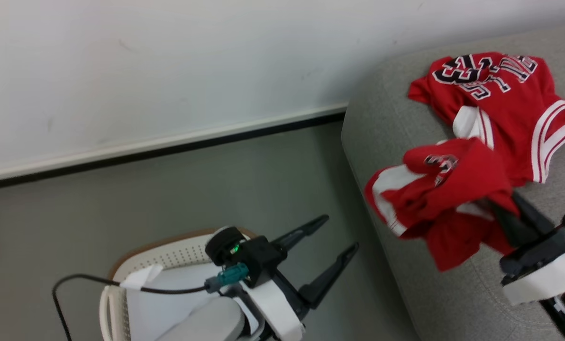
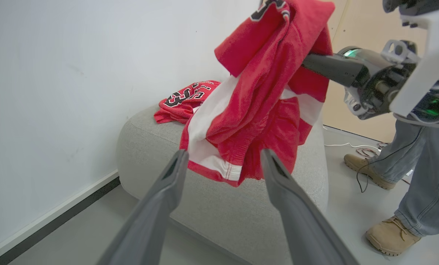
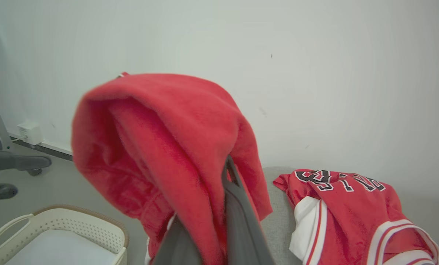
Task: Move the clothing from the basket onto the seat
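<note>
Nearest the robot, the left gripper (image 1: 340, 232) hangs with its two dark fingers spread wide and nothing between them, above the floor just beside the cream perforated basket (image 1: 168, 255). What shows of the basket's inside is a pale liner (image 3: 57, 250), with no red cloth in sight.

Beyond it, the right gripper (image 1: 510, 208) has its fingers pressed together on a bunched red-and-white garment (image 1: 443, 189). The garment hangs off the fingers over the front edge of the light grey seat (image 1: 453, 293), with its lower folds loose in the air. Farther back on the cushion a numbered red jersey (image 1: 500, 94) lies crumpled, dark white-edged lettering uppermost, just behind the hanging piece. A white wall (image 1: 168, 71) closes the scene, and a person's legs in jeans and tan boots (image 2: 425, 176) stand to one side of the seat.

The step in hand looks like delivery: one piece is down, another is over the seat but not yet let go. The next move probably calls for carrying the held garment a little farther in over the cushion, lowering it, then parting the fingers so it settles there and does not slide off the edge.
</note>
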Robot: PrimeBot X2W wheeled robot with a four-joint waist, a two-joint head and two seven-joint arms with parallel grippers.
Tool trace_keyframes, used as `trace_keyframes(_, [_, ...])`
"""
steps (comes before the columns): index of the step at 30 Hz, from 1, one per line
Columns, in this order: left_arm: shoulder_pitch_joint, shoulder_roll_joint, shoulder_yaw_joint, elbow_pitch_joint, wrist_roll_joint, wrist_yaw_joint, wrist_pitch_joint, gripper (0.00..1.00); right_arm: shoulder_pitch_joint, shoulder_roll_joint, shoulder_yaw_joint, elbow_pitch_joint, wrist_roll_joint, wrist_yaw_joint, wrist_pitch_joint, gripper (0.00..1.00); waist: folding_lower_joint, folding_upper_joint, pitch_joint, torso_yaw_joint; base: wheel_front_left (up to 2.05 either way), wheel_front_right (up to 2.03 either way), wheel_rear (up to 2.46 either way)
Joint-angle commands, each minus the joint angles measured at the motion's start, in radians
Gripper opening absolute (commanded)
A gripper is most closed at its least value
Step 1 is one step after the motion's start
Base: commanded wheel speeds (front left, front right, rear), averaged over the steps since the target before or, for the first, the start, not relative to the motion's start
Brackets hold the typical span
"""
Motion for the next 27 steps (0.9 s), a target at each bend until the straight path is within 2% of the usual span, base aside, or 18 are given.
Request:
trace_keyframes(1, [-0.033, 0.017, 0.009, 0.001, 0.015, -0.002, 0.000, 1.00, -0.030, 0.000, -0.036, 0.010, -0.011, -0.002, -0.011, 0.00, 0.0000, -0.0001, 0.102, 0.016, 0.00, 0.00, 0.00])
trace_keyframes(8, [-0.184, 0.045, 0.031, 0.018, 0.061, -0.003, 0.006, 1.00, -0.167, -0.016, -0.238, 0.095, -0.036, -0.003, -0.031, 0.00, 0.0000, -0.0001, 0.337, 0.063, 0.00, 0.00, 0.00])
trace_keyframes(13, [-0.267, 0.054, 0.057, 0.033, 0.083, 0.001, 0.003, 1.00, -0.328, -0.081, -0.339, 0.158, -0.050, -0.003, 0.005, 0.00, 0.0000, -0.0001, 0.461, 0.102, 0.00, 0.00, 0.00])
trace_keyframes(21, [-0.282, 0.053, 0.122, 0.032, 0.092, 0.027, -0.001, 1.00, -0.618, -0.242, -0.518, 0.335, -0.034, -0.003, 0.124, 0.00, 0.0000, -0.0001, 0.554, 0.163, 0.00, 0.00, 0.00])
trace_keyframes(25, [-0.255, 0.056, 0.153, 0.009, 0.104, 0.029, 0.000, 1.00, -0.722, -0.295, -0.577, 0.455, -0.052, -0.003, 0.151, 0.00, 0.0000, -0.0001, 0.585, 0.188, 0.00, 0.00, 0.00])
trace_keyframes(27, [-0.244, 0.056, 0.168, -0.006, 0.109, 0.030, 0.000, 1.00, -0.750, -0.301, -0.602, 0.517, -0.072, -0.003, 0.146, 0.00, 0.0000, -0.0001, 0.601, 0.197, 0.00, 0.00, 0.00])
